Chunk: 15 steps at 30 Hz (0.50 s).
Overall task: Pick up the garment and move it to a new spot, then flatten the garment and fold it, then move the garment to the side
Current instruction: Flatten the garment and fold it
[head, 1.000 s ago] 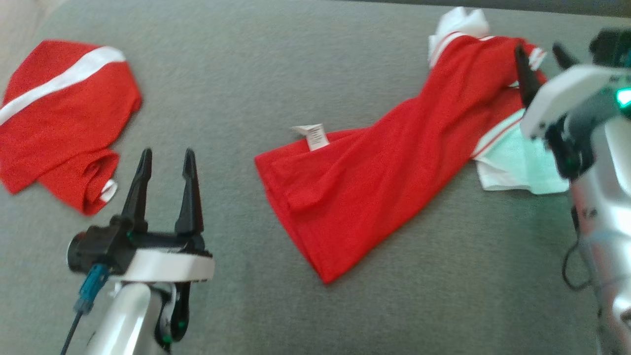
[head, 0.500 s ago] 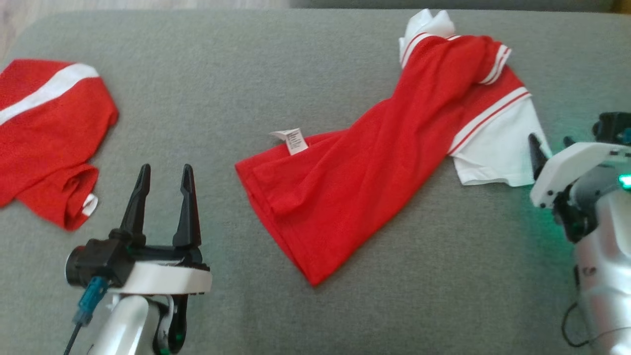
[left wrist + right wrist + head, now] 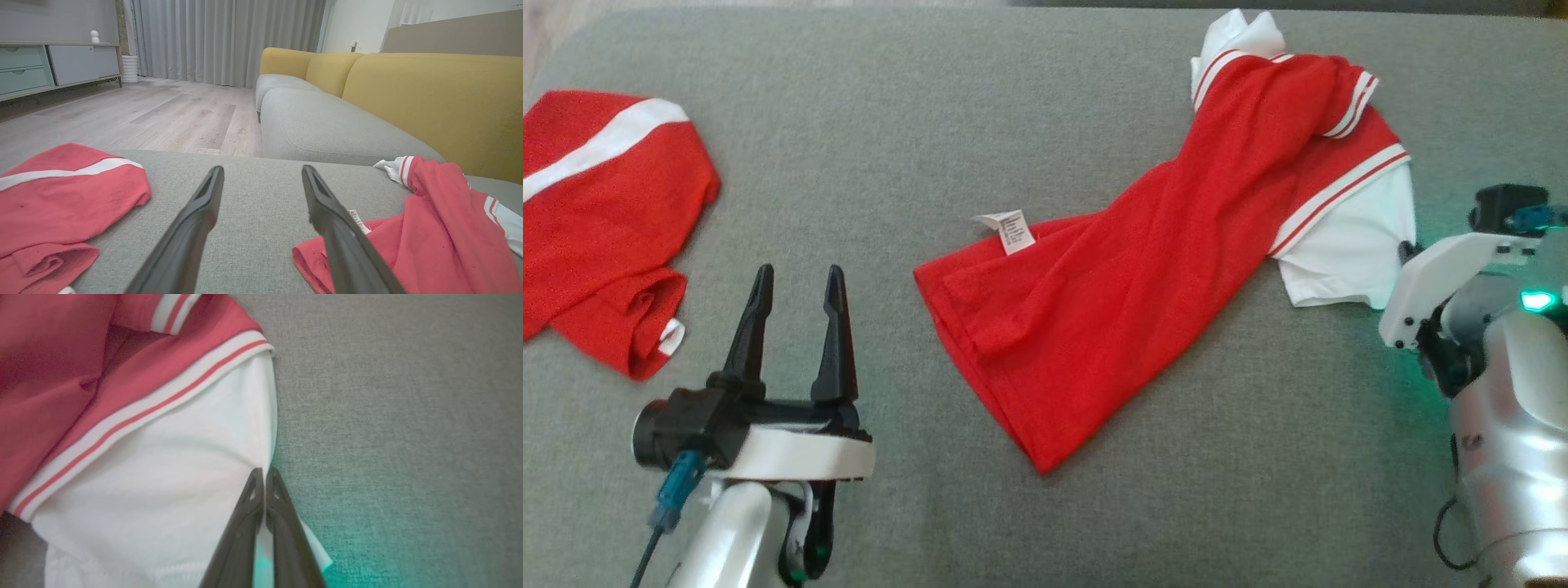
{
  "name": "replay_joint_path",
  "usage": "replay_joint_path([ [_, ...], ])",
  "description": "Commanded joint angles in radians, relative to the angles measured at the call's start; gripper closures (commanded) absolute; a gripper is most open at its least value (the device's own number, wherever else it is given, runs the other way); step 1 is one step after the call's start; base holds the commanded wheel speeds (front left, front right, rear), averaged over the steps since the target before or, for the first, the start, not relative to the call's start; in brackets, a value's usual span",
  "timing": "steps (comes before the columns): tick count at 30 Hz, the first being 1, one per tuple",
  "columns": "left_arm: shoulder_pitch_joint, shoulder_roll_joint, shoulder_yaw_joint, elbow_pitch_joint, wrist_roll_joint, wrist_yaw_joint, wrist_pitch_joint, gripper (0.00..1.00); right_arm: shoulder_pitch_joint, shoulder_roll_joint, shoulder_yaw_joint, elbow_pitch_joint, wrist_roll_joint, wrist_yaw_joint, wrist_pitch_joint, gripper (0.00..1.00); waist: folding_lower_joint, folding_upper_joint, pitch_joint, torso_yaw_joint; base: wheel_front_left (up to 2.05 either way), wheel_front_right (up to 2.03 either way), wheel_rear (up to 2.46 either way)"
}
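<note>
The garment (image 3: pixel 1160 245) is a red shirt with white sleeves and striped trim, lying crumpled and slanted across the grey cushion (image 3: pixel 931 122), with a white care tag (image 3: pixel 1011 230) at its hem. My right gripper (image 3: pixel 263 473) is shut on the outer edge of the white sleeve (image 3: pixel 171 477); in the head view its fingers (image 3: pixel 1406 249) are mostly hidden behind the wrist. My left gripper (image 3: pixel 799 273) stands open over bare cushion, left of the hem and apart from it. In the left wrist view that gripper (image 3: pixel 262 169) holds nothing, with the garment (image 3: pixel 433 228) at the right.
A second red garment with a white stripe (image 3: pixel 605 212) lies at the cushion's left edge, also at the left of the left wrist view (image 3: pixel 61 196). A yellow sofa back (image 3: pixel 429 102) rises behind. Wooden floor (image 3: pixel 143 114) and a low cabinet (image 3: pixel 41 65) lie beyond.
My right gripper has drawn back from the collar end to the white sleeve's edge and closed on it. The head camera has shifted. The left gripper has stayed open and still.
</note>
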Motion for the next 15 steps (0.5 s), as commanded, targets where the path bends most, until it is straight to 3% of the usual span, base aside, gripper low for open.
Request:
replay_joint_path([
  [1, -0.029, 0.013, 0.04, -0.025, 0.006, -0.006, -0.009, 0.0, 0.042, 0.011, 0.03, -0.012, 0.003, 0.008, 0.016, 1.0, 0.0, 0.0, -0.011, -0.009, 0.0, 0.0, 0.0],
  [7, 0.007, 0.012, 0.052, -0.015, 0.005, -0.001, -0.009, 0.0, 0.155, 0.02, 0.061, -0.196, 0.048, 0.008, 0.048, 1.0, 0.0, 0.0, -0.06, -0.036, 0.0, 0.0, 0.0],
  [15, 0.081, 0.018, 0.084, -0.027, 0.002, 0.009, -0.009, 0.0, 0.48, 0.033, 0.04, -0.685, 0.083, 0.008, 0.224, 1.0, 0.0, 0.0, -0.108, -0.056, 0.0, 0.0, 0.0],
])
